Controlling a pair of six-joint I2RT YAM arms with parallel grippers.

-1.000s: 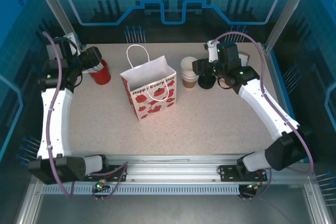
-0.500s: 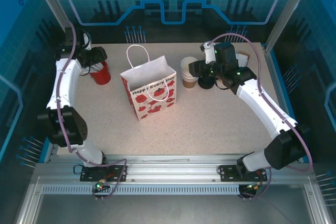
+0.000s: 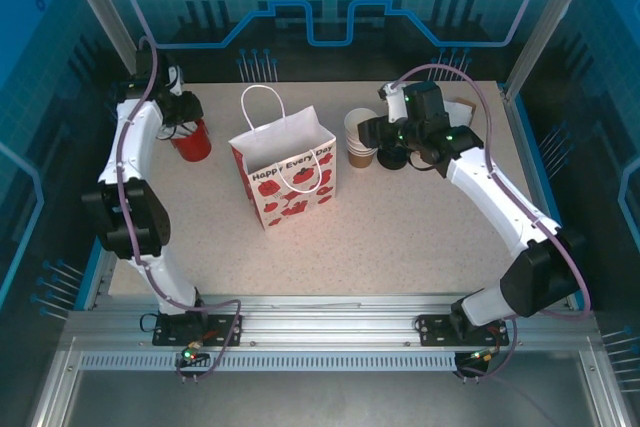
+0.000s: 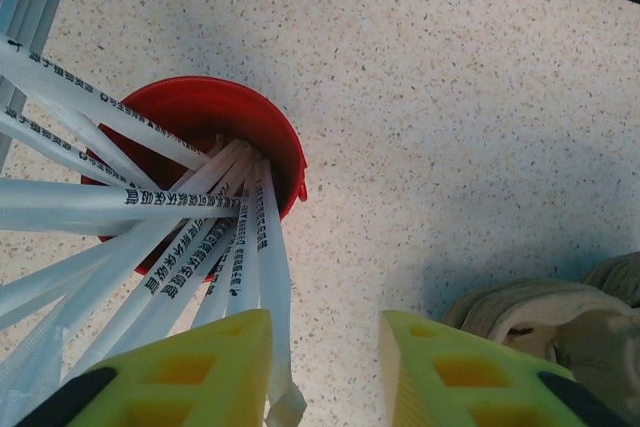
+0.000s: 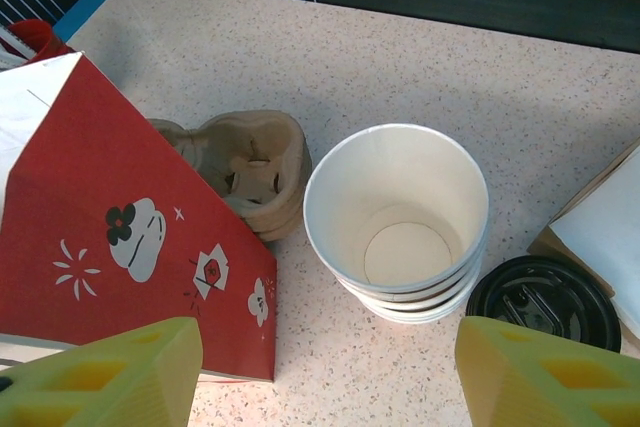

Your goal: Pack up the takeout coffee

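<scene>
The takeout coffee is out of view. My left gripper [image 3: 182, 119] hovers over a red cup [image 3: 191, 138] full of paper-wrapped straws [image 4: 215, 237] at the back left. Its yellow jaws [image 4: 325, 367] stand partly apart, and one straw end lies against the inner face of the left finger with bare table across the rest of the gap. My right gripper [image 3: 374, 133] hangs wide open above a stack of lidless white cups [image 5: 397, 217], nothing between its fingers [image 5: 330, 382]. A loose black lid [image 5: 540, 302] lies right of the stack.
An open white gift bag [image 3: 285, 162] with red poppies and handles stands mid-table; its red side [image 5: 120, 237] is close left of the cups. Pulp cup carriers [image 5: 255, 162] sit behind the bag. A brown paper packet [image 5: 600, 232] lies at the right.
The left arm has lowered toward the red cup, and its jaws have narrowed over the straws. The right gripper has edged slightly left over the cup stack.
</scene>
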